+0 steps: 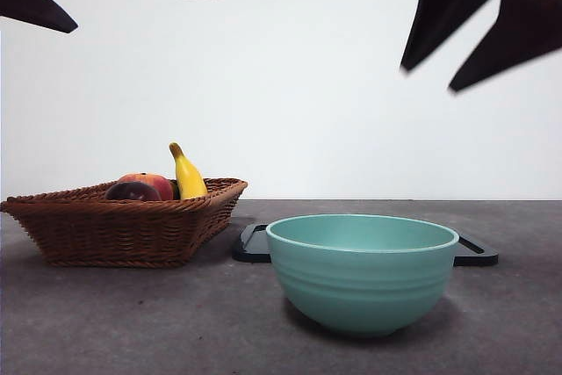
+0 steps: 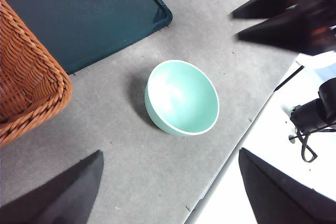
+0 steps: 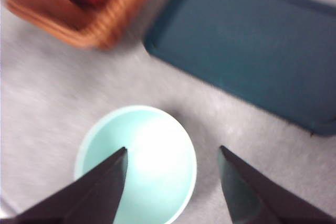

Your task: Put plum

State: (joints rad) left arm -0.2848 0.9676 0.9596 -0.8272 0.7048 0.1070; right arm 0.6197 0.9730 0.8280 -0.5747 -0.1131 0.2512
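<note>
Right, plum [image 1: 132, 191] sits in basket [image 1: 123, 226], glossy n prob slick, so grab round its middle; right gripper [image 3: 172, 153] jaws part open, empty, over bowl [image 3: 136, 166].

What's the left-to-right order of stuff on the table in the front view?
Wicker basket, with the plum, then the red-orange fruit, then the banana in it → mint bowl. The dark tray lies behind the bowl and spans both its sides, so it has no clear slot.
</note>
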